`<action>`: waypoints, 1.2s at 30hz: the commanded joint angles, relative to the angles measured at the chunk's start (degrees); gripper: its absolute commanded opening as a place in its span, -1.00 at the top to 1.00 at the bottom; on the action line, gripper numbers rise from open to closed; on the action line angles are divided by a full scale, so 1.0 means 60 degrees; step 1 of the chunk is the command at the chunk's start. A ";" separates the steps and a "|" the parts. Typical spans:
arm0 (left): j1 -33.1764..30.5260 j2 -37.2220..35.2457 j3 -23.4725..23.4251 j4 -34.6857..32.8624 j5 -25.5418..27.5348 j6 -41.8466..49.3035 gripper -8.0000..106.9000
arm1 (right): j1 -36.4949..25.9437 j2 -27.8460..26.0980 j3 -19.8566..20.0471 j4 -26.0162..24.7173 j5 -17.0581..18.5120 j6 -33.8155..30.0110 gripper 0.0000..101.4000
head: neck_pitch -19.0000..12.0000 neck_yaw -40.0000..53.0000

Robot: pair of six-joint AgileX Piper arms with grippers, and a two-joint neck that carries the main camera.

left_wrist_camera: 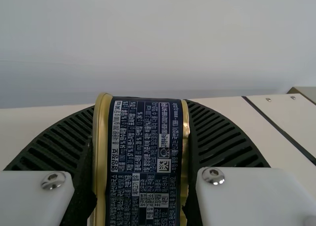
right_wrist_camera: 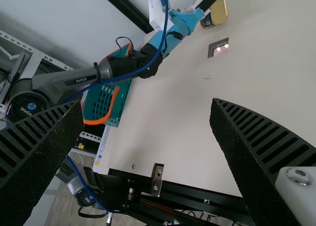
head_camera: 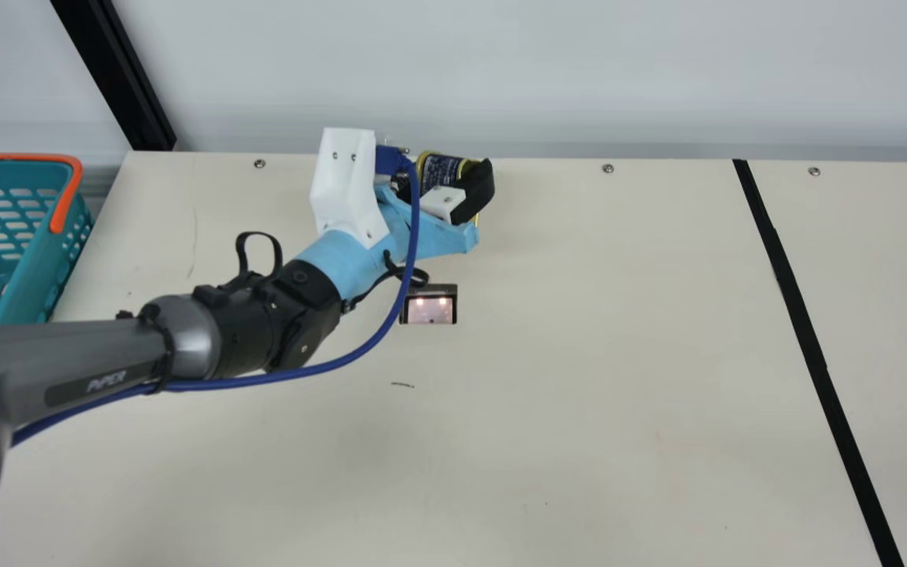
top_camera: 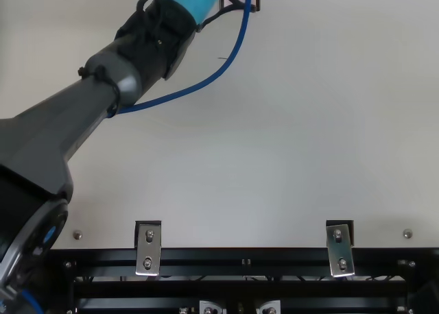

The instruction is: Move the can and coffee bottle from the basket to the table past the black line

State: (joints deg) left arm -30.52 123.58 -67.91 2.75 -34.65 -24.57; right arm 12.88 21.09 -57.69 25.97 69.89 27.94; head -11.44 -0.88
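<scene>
With our left end effector (head_camera: 453, 183) we have hold of the can (left_wrist_camera: 143, 162), its two black ribbed fingers standing apart by just the can's width and pressed to either side of it. The left wrist view shows the can's dark blue label, crowded with pale print, and its gold rims turned toward those fingers. In the main view we have it near the far edge of the tabletop (head_camera: 619, 354), between the basket (head_camera: 35, 272) and the black line (head_camera: 804, 335), so it is out of the basket but still short of the line; whether it touches the surface we cannot tell. Our right end effector (right_wrist_camera: 147, 108) is spread wide, with nothing between its fingers. The teal basket, with its orange handle (head_camera: 68, 197), sits at the left end of the tabletop. Our left arm (head_camera: 241, 335) slants in from the left, pale blue wrapping (head_camera: 343, 260) near its wrist and a blue cable (head_camera: 375, 339) curving alongside. Just beside that wrist, on the nearer side, there is a small dark-framed rectangle (head_camera: 430, 309) with two bright spots in it. Down at the near edge, the top view gives us two metal brackets (top_camera: 148, 249) above black rails (top_camera: 240, 257).
</scene>
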 commanded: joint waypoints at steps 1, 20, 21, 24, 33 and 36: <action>-0.0021 -0.0014 0.0002 -0.0025 -0.0031 0.0041 0.68 | 0.0000 0.0000 0.0000 0.0000 0.0000 0.0000 -1.00 | -0.0001 -0.0033; -0.0252 -0.0507 0.1045 -0.0757 -0.1553 0.0111 0.68 | 0.0000 0.0000 0.0000 0.0000 0.0000 0.0000 -1.00 | -0.0001 -0.0033; -0.0265 -0.0536 0.1108 -0.0778 -0.1601 0.0111 0.68 | 0.0000 0.0000 0.0000 0.0000 0.0000 0.0000 -1.00 | -0.0001 -0.0033; -0.0296 -0.0600 0.1283 -0.0837 -0.1721 0.0142 0.68 | 0.0000 0.0000 0.0000 0.0000 0.0000 0.0000 -1.00 | -0.0001 -0.0033; -0.0245 -0.1064 0.1664 -0.0956 -0.1608 0.0591 0.68 | 0.0000 0.0000 0.0000 0.0000 0.0000 0.0000 -1.00 | -0.0001 -0.0033; -0.0128 -0.1598 0.1623 -0.0818 -0.0886 0.0885 0.68 | 0.0000 0.0000 0.0000 0.0000 0.0000 0.0000 -1.00 | -0.0001 -0.0033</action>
State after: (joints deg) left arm -31.49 115.71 -57.92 -2.48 -42.72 -19.90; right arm 12.88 21.09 -57.69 25.97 69.89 27.94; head -11.44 -0.88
